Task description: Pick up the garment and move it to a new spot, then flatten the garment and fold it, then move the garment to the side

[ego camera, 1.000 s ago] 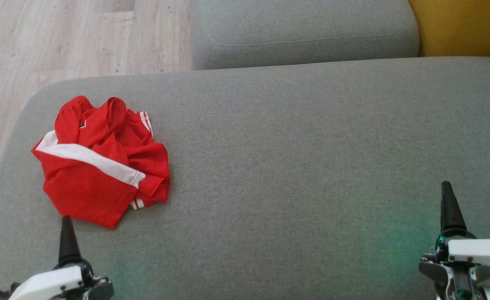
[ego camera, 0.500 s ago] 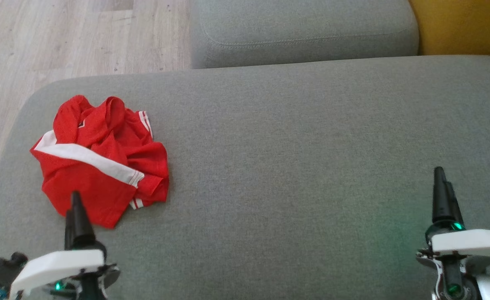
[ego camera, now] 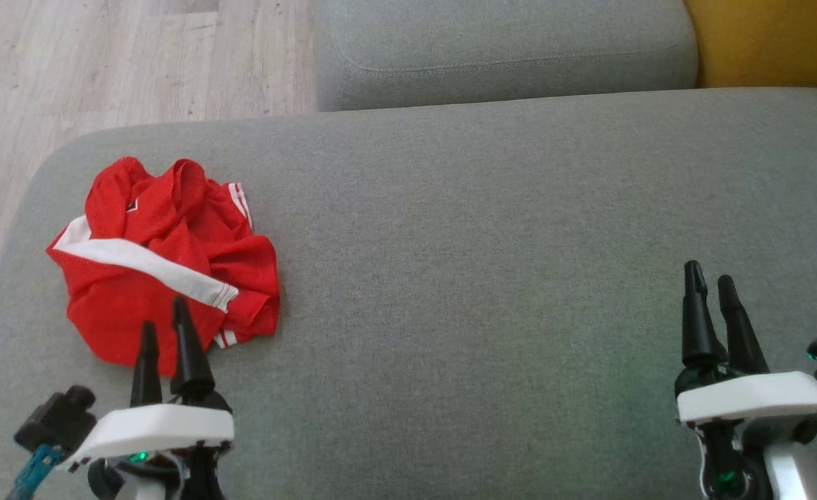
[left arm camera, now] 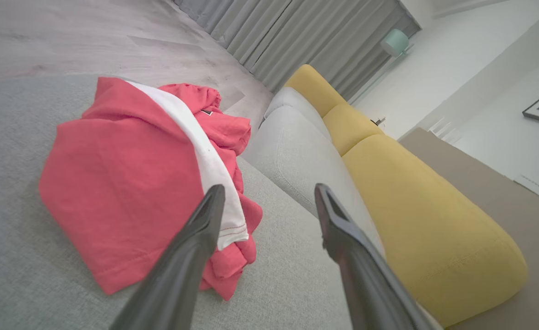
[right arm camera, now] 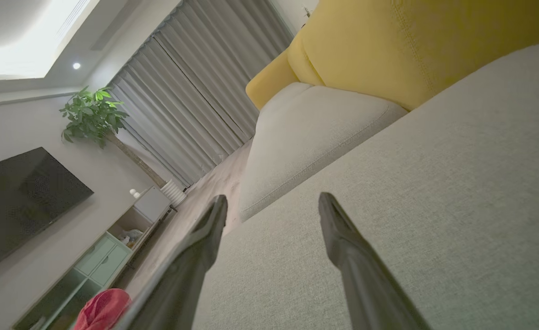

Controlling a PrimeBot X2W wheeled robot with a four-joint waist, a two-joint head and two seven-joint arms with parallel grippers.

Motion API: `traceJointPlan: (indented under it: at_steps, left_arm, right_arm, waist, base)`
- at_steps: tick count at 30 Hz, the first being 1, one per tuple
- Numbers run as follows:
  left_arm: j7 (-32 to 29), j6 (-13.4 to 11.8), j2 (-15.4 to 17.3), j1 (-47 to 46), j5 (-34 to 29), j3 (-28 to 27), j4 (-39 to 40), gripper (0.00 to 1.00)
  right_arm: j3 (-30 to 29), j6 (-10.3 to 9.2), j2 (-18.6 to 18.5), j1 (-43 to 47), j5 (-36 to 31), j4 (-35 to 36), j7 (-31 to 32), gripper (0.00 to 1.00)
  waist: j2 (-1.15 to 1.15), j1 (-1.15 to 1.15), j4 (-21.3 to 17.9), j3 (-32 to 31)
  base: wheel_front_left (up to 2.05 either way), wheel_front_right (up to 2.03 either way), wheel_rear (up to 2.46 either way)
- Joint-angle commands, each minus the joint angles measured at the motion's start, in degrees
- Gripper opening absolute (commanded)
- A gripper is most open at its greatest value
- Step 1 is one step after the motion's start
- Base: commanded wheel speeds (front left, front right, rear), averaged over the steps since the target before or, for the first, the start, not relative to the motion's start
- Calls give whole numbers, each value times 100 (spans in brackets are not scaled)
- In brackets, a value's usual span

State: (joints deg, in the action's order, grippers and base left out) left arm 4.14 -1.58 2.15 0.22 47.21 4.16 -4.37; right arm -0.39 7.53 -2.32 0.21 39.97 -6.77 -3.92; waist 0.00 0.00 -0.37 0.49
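Though garment crumpled, white stripe runs diagonal (far-left to near-right).

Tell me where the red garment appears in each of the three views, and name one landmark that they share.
Head view: the red garment lies at the left, on the grey seat.
Left wrist view: left of centre, large.
Right wrist view: bottom left corner, small.
Shared landmark: the yellow cushion.

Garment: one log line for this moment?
phase: pre-grasp | garment: crumpled, on sofa | left hand: open, by garment's near edge | right hand: open, over bare sofa
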Motion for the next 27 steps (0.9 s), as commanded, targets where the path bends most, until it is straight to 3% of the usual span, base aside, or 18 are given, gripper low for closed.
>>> traceJointPlan:
  at_steps: [1,15,27]
  left_arm:
    - [73,-28,51,-274,-277,-3,272,100]
    - [291,-307,322,-405,-1438,668,278,100]
    - [493,-339,454,-472,-2169,1026,246,100]
  right_arm:
    - [124,-2,-35,-229,-286,281,-87,100]
    - [395,-3,-40,-201,-1473,482,-307,100]
    - [599,-3,-44,-188,-2516,637,-510,100]
  waist:
    - [0,0,-4,5]
    - [0,0,-20,18]
    - [0,0,-51,4]
  base:
    - [0,0,0]
    - [0,0,0]
    - [0,0,0]
